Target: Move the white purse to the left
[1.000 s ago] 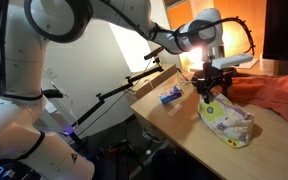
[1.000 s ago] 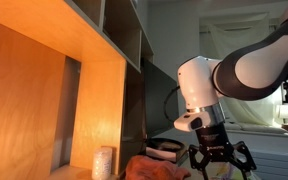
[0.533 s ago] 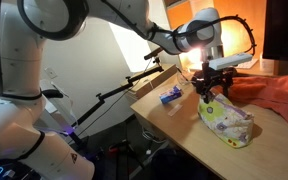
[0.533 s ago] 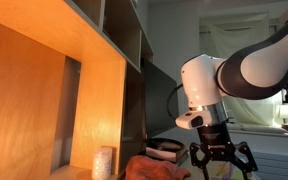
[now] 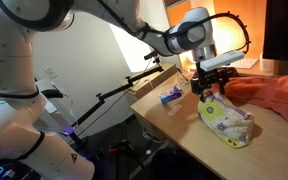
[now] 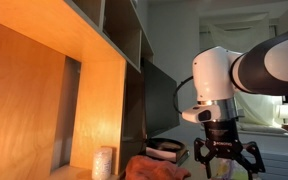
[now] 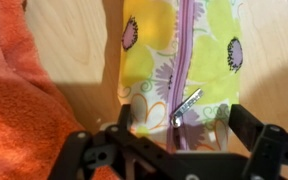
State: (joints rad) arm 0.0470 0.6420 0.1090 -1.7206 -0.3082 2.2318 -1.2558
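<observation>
Wrist cam close above white purse (image 7: 149, 50).

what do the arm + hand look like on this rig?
Glossy white round-segmented arm with dark joint bands. Black open-framed two-fingered hand, linkage-style, under a white wrist housing. A thin black cable loops off the wrist.

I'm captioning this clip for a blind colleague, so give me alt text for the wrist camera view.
Open claw hangs over one end of a flower-printed white purse with a central zipper on a wooden table; an orange cloth lies alongside.
</observation>
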